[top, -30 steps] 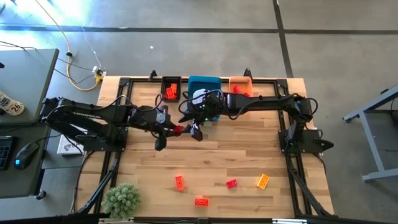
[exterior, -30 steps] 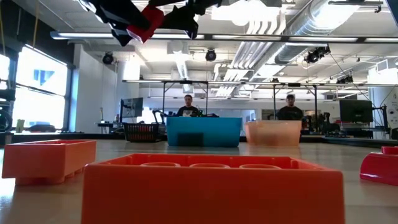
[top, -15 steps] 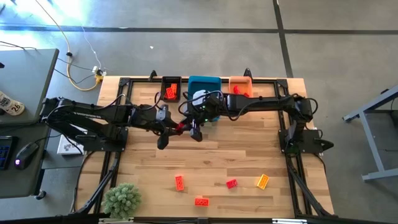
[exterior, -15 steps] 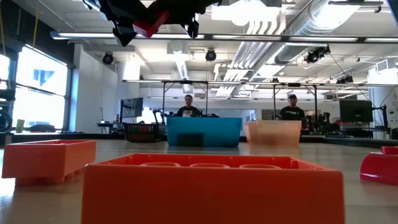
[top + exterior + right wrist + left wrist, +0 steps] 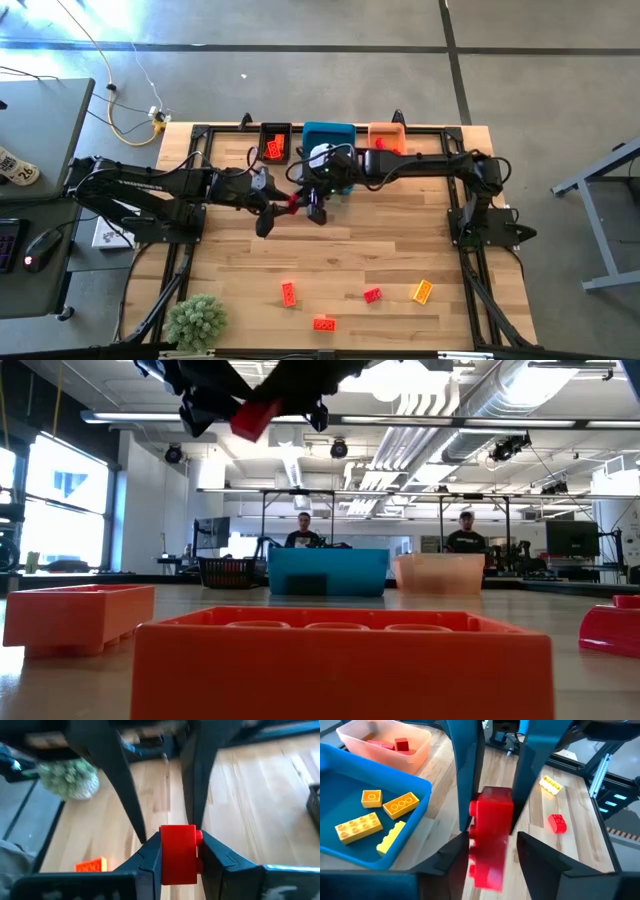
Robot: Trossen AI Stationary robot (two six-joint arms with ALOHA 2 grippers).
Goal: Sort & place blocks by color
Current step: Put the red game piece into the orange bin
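Note:
A red block (image 5: 292,203) hangs in the air over the table's middle between my two grippers; it also shows in the low view (image 5: 255,420). My right gripper (image 5: 178,855) is shut on it. My left gripper (image 5: 492,855) is open, its fingers standing on either side of the block's other end with wood showing in the gap. Several more blocks lie flat near the table's near edge: orange ones (image 5: 288,293) (image 5: 322,324), a red one (image 5: 372,295) and a yellow-orange one (image 5: 422,291). My right gripper pinches the red block's end (image 5: 178,865) between its two fingers (image 5: 150,857), coming slanted downward from the table's right side. The block is lifted clear of the table and sticks out past the fingertips toward my left gripper.
Three bins stand along the far edge: black (image 5: 275,130), blue (image 5: 328,128) holding yellow blocks (image 5: 360,827), and orange (image 5: 387,130) holding red ones (image 5: 401,744). A small green plant (image 5: 195,320) sits at the near left corner. People stand in the room beyond.
My left gripper has crept toward the table's right, closer to my right gripper, and the red block has shifted that way with it. In the low view the block has turned and sunk a little.

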